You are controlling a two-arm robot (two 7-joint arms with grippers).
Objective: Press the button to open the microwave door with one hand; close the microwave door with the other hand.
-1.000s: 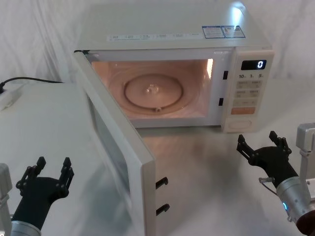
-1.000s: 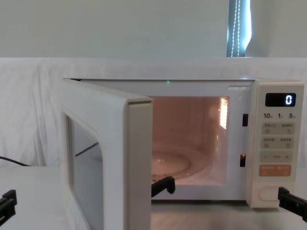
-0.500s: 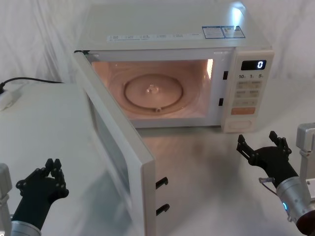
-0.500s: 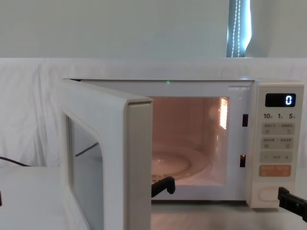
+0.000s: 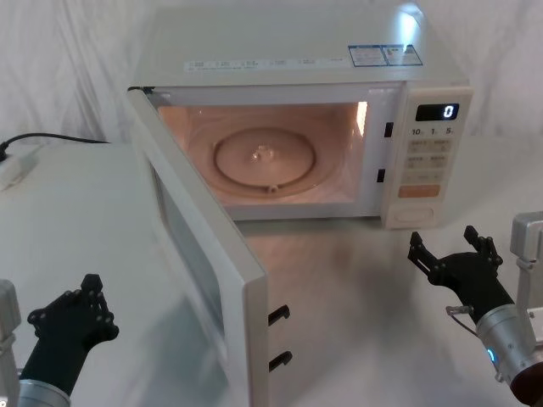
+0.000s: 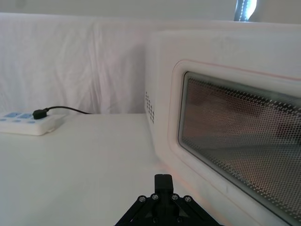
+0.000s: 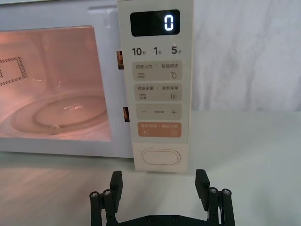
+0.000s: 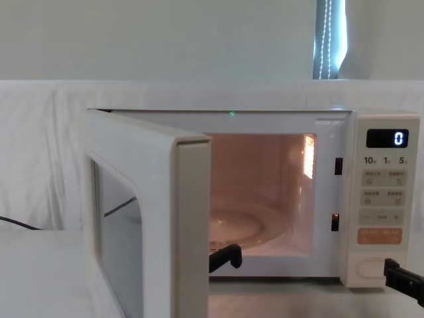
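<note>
The microwave door (image 5: 199,254) stands swung wide open, its edge hiding part of the lit cavity in the chest view. Left pincer (image 5: 75,307), fingers pressed together, hovers low outside the door. Right pincer (image 5: 450,250), spread, faces the button (image 7: 161,157) without contact. A power strip (image 6: 29,123) lies on the desk (image 6: 75,165).

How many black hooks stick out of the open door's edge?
2. Both are on the swung-open edge of the microwave door: the upper hook and the lower hook straight below it.
</note>
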